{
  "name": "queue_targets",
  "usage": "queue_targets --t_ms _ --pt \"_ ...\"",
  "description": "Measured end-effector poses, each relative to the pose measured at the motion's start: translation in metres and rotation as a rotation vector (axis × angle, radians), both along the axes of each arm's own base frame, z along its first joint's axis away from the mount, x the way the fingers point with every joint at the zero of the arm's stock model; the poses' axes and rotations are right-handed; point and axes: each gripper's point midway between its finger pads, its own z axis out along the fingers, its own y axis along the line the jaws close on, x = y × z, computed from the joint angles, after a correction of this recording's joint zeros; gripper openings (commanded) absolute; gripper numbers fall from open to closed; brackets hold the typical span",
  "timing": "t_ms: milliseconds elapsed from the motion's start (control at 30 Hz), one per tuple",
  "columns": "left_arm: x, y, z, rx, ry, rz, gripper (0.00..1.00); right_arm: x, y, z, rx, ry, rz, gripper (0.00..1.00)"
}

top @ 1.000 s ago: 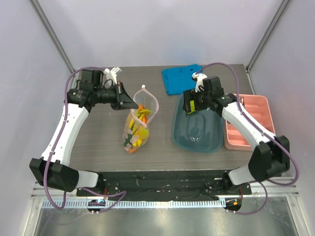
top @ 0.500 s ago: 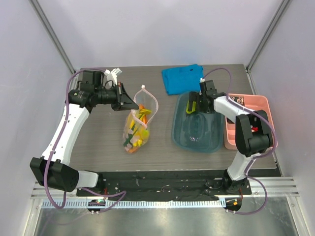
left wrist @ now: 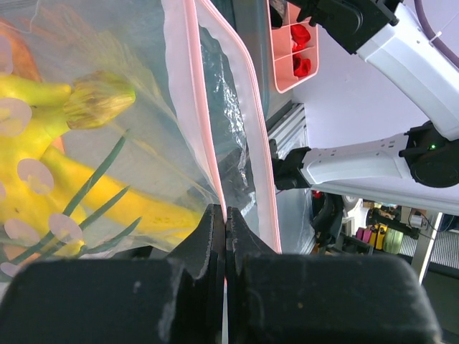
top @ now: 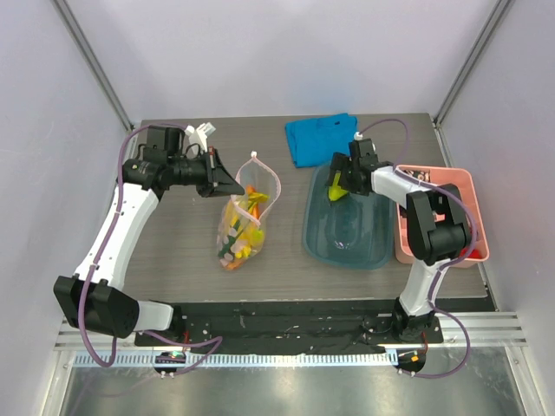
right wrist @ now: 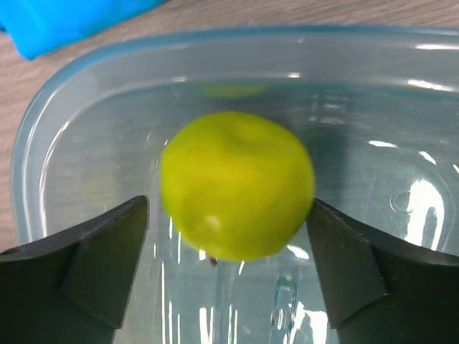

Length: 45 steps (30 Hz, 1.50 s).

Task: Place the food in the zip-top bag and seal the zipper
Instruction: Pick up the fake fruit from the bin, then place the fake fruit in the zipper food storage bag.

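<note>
Table: grey-brown wood top (top: 173,260) with pale walls on three sides.
Left gripper: (left wrist: 224,215) jaws pressed together on the bag (top: 238,230) at its mouth, right on the zipper (left wrist: 208,143).
Bag: one, in the middle of the table, its mouth raised toward the far side.
Food in bag: one banana bunch (left wrist: 43,179) and one pepper show through the plastic.
Left wrist view only: two pink lips of the mouth stand apart, so the bag is not sealed.
Top view only: small white slider (top: 252,154) sits at the far end of the mouth.
Cloth: one, blue (top: 321,139), at the far edge.
Tub: one, teal (top: 347,247), right of the bag.
Green fruit: one (right wrist: 237,183), inside the tub at its far end, not in the bag.
Right gripper: (right wrist: 226,208) jaws wide, one finger on each side of the green fruit; I cannot tell if they touch it.
Right wrist view only: the fruit lies on the tub floor between the fingers.
Tray: one, pink (top: 442,217), at the right edge, with red pieces (left wrist: 300,50) in its compartments.
</note>
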Motion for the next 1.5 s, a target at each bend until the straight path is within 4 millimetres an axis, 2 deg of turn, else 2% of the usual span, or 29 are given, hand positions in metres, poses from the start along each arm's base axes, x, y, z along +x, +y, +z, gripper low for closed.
queue_targets --t_ms 33,67,133,167,267,333,400,533,633,700,767,833,933,1000,1067,1167,1267,1300,1400,1500 --pt "0.0 0.0 0.0 0.0 0.001 0.0 0.0 0.002 -0.001 -0.001 -0.003 -0.004 -0.007 0.85" --pt "0.0 0.0 -0.001 0.001 0.002 0.0 0.0 0.003 -0.002 -0.003 -0.008 -0.004 -0.011 0.75" --pt "0.001 0.0 -0.002 0.003 0.001 -0.003 0.0 0.004 -0.004 -0.004 -0.018 -0.004 -0.016 0.65" --pt "0.001 0.0 -0.002 0.005 -0.001 -0.005 0.0 0.004 -0.005 -0.004 -0.02 -0.005 -0.017 0.53" --pt "0.001 0.0 -0.003 0.009 -0.008 -0.01 0.0 0.003 -0.006 0.004 -0.022 -0.023 -0.003 0.4" --pt "0.001 0.001 -0.003 0.01 -0.01 -0.012 0.0 -0.004 -0.004 0.021 -0.003 -0.049 0.024 0.35" --pt "0.0 0.001 -0.003 0.011 -0.009 -0.013 0.0 -0.012 -0.001 0.048 0.026 -0.093 0.06 0.32" --pt "0.0 0.001 -0.003 0.012 -0.012 -0.014 0.0 -0.025 0.021 0.14 0.135 -0.289 0.18 0.3" --pt "0.0 0.001 -0.004 0.012 -0.009 -0.014 0.0 -0.042 0.054 0.221 0.232 -0.458 0.32 0.3" --pt "0.0 0.001 -0.004 0.012 -0.009 -0.014 0.0 -0.057 0.082 0.263 0.283 -0.548 0.423 0.3" --pt "0.0 0.001 -0.004 0.012 -0.01 -0.014 0.0 -0.077 0.112 0.29 0.325 -0.607 0.526 0.3" --pt "-0.001 0.001 -0.003 0.012 -0.013 -0.014 0.0 -0.103 0.146 0.306 0.366 -0.639 0.643 0.3" --pt "-0.002 0.001 -0.002 0.011 -0.017 -0.014 0.0 -0.138 0.184 0.307 0.394 -0.637 0.78 0.3" --pt "-0.002 0.001 -0.001 0.01 -0.02 -0.014 0.0 -0.152 0.201 0.303 0.397 -0.631 0.84 0.3" --pt "-0.002 0.001 -0.001 0.01 -0.022 -0.013 0.0 -0.159 0.211 0.298 0.389 -0.63 0.871 0.31" --pt "-0.003 0.001 0.0 0.01 -0.022 -0.013 0.0 -0.164 0.223 0.28 0.361 -0.608 0.901 0.35" --pt "-0.003 0.001 0.0 0.009 -0.022 -0.013 0.0 -0.165 0.232 0.26 0.338 -0.565 0.914 0.46" --pt "-0.003 0.001 0.0 0.009 -0.021 -0.012 0.0 -0.165 0.234 0.254 0.331 -0.549 0.914 0.6" --pt "-0.002 0.003 -0.001 0.01 -0.014 -0.005 0.01 -0.166 0.236 0.248 0.325 -0.531 0.915 0.83" --pt "-0.002 0.002 0.001 0.005 -0.016 -0.007 0.01 -0.169 0.235 0.245 0.32 -0.511 0.922 0.94"
